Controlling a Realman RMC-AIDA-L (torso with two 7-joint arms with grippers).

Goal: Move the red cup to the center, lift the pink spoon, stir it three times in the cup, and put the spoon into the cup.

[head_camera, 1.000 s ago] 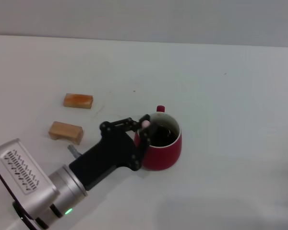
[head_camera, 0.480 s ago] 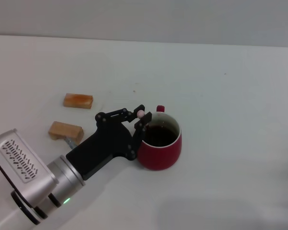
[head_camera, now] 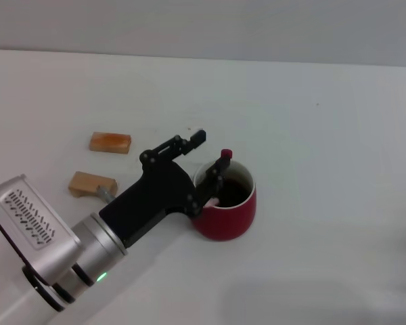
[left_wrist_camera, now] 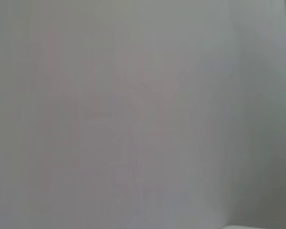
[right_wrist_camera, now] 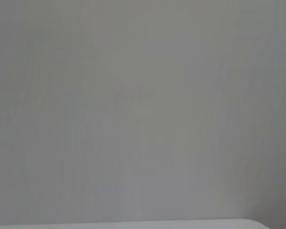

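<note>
Beside the red cup (head_camera: 224, 200), the left gripper (head_camera: 212, 152) stood spread, the pink spoon (head_camera: 213, 201) inside; two wooden blocks (head_camera: 110, 142) lay nearby.

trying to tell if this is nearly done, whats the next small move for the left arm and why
Probably draw the left gripper up and back from the red cup. Its fingers are spread, one over the rim, and the pink spoon shows inside the cup against the near wall, so it seems released.
</note>
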